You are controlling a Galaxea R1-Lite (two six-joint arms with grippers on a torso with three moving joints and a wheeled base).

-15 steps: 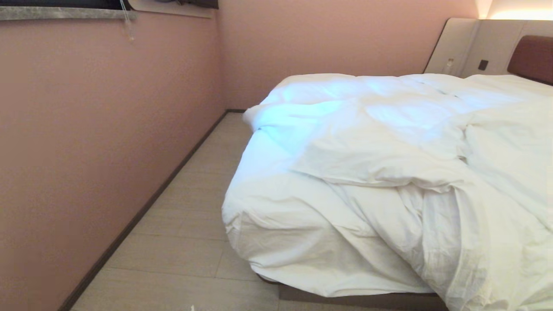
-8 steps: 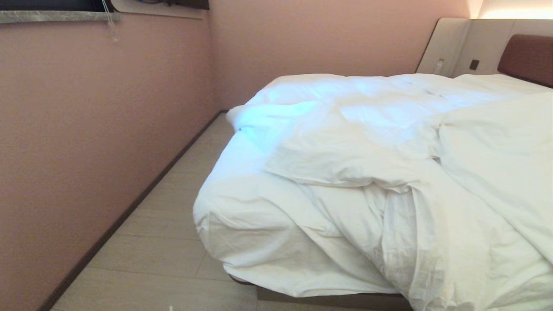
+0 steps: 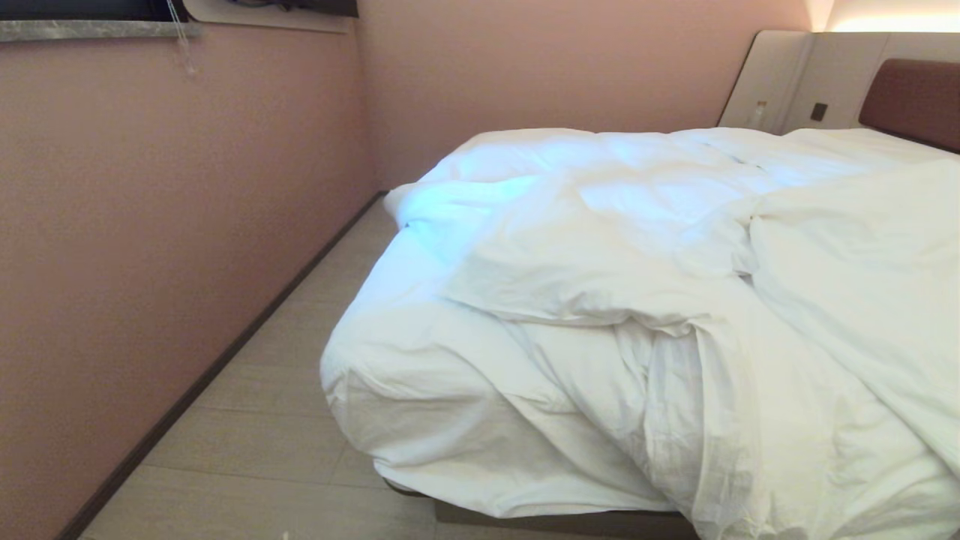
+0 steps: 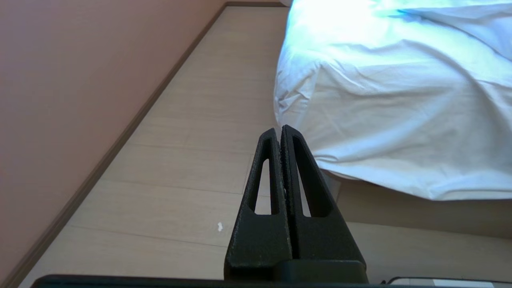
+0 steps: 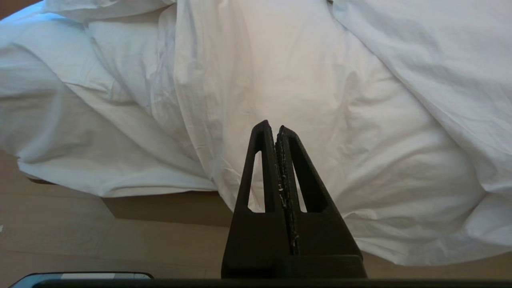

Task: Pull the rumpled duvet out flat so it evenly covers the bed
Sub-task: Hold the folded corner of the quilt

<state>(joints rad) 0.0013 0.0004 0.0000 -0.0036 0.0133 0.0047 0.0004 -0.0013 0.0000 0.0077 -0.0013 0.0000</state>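
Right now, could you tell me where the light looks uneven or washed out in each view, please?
Head view: a bluish patch tints the duvet near the wall, and a warm glow sits above the headboard. Left wrist view: the duvet's far part is blown out. Right wrist view: even, soft light with mild fold shadows.

Duvet cut off at right edge, bed base mostly hidden beneath it

No text, label, brand or number can be read anywhere.
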